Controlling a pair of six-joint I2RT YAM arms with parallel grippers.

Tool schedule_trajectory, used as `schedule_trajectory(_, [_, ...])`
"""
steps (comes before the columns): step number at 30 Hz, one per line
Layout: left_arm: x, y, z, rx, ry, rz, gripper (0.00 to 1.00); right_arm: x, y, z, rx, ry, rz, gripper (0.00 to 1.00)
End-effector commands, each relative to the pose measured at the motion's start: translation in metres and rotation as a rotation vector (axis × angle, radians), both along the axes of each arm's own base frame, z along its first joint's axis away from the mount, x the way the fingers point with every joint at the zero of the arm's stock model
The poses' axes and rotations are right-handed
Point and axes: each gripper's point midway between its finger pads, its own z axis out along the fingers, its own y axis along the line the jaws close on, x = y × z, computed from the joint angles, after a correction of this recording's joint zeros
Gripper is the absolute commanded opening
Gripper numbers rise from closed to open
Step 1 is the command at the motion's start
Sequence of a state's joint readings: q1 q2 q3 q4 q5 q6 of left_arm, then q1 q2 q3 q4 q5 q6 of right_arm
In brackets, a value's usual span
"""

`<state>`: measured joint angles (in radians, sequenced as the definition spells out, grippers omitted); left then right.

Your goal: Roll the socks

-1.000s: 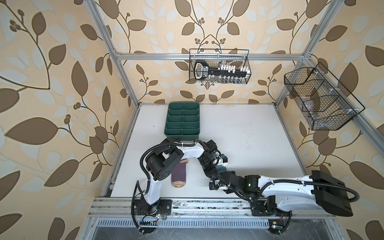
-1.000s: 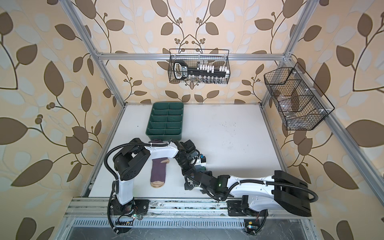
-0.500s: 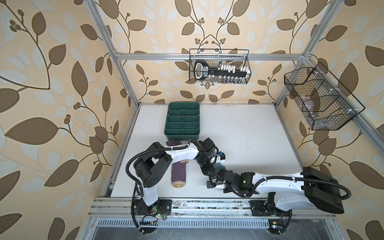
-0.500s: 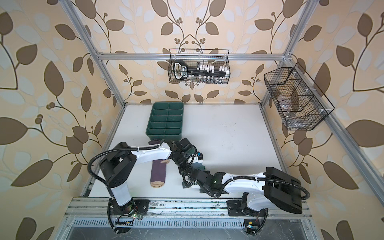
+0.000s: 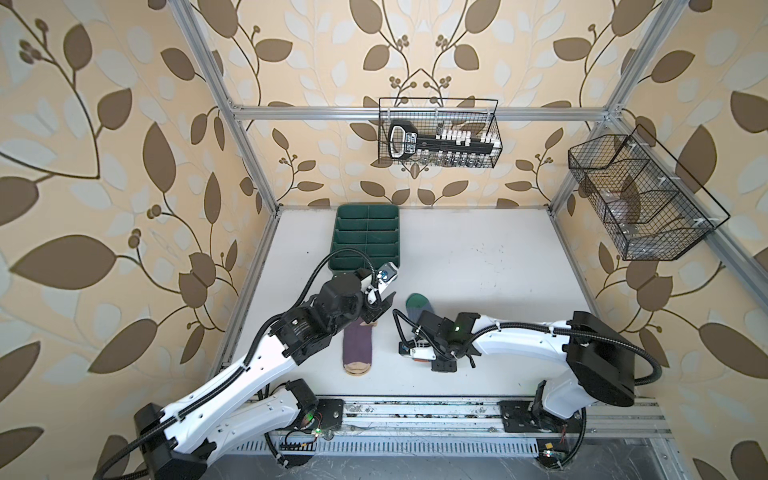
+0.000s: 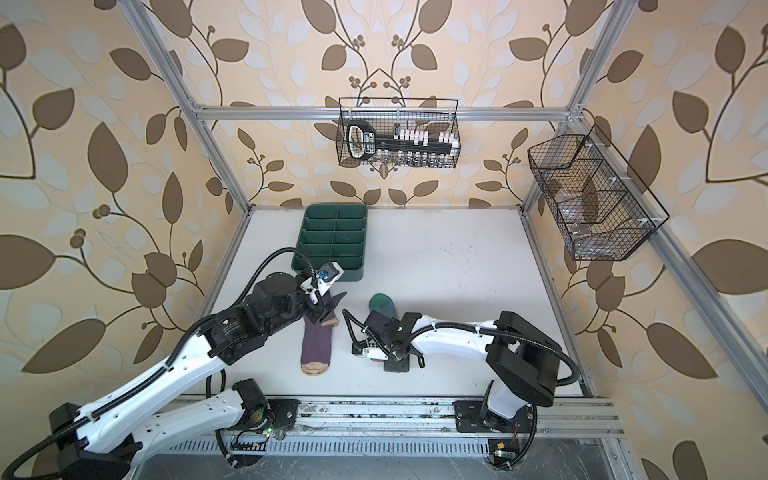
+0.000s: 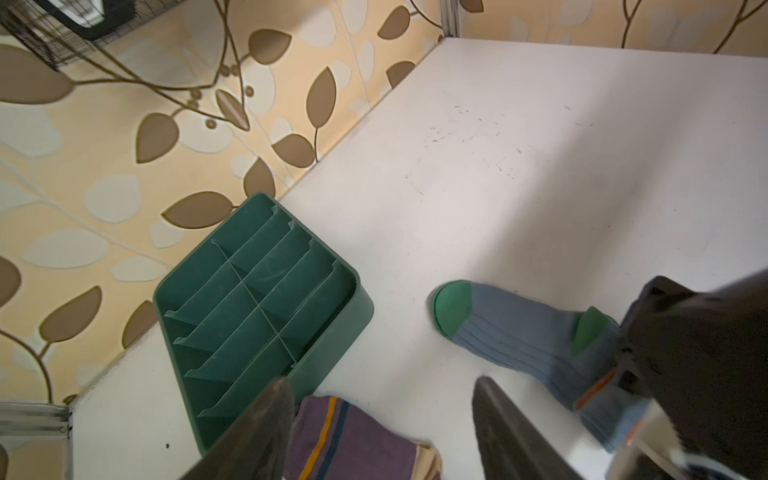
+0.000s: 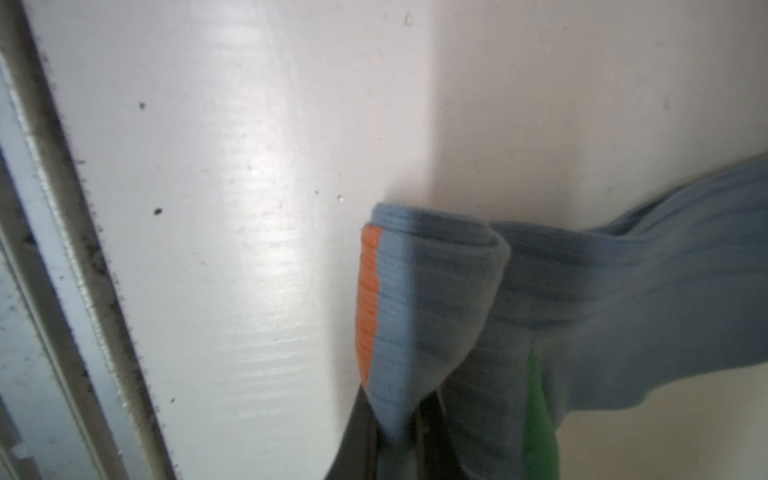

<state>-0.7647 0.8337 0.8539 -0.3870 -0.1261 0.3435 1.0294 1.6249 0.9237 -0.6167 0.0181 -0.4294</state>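
— Right end effector point(image 8: 395, 440)?
— Clamped on the folded, orange-edged cuff of the grey-blue sock point(image 7: 519, 332), green toe flat on the tabletop point(image 7: 498, 187).
— Left end effector point(image 7: 382, 390)?
— Spread open over the cuff of the purple sock point(image 5: 356, 349), flat near the green divider tray point(image 5: 365, 237), tan toe frontward.

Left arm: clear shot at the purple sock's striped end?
Probably yes. The left gripper hangs open over the striped end of the purple sock, nothing between; the right gripper is aside, shut on the grey-blue sock.
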Motion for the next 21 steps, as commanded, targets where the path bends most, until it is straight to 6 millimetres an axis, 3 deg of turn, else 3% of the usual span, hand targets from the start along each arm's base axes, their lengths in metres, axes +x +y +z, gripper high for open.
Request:
schedule_trajectory(1, [-0.036,-0.002,-0.018,0.016,0.122,-0.135,0.69,-0.018,-0.005,-0.009,-0.016,0.188,-0.072,0.0])
schedule_trajectory(3, [-0.058,-0.01,-0.022,0.009,0.151,-0.262,0.66,-0.019,-0.001,-0.012,-0.003,0.24,-0.077,0.0])
schedule_trajectory(6, [-0.073,-0.013,-0.035,0.052,0.178,-0.357,0.65,-0.017,0.007,-0.013,0.013,0.305,-0.075,0.0])
schedule_trajectory(9, [-0.075,-0.012,-0.062,0.19,0.196,-0.395,0.64,-0.015,0.013,-0.012,0.04,0.386,-0.075,0.0])
schedule_trajectory(14, [-0.076,-0.033,-0.109,0.435,0.049,-0.468,0.64,-0.007,0.012,-0.015,0.078,0.479,-0.103,0.0])
schedule_trajectory(21, [-0.075,-0.059,-0.153,0.509,0.106,-0.508,0.64,0.01,-0.002,-0.038,0.005,0.501,-0.125,0.0])
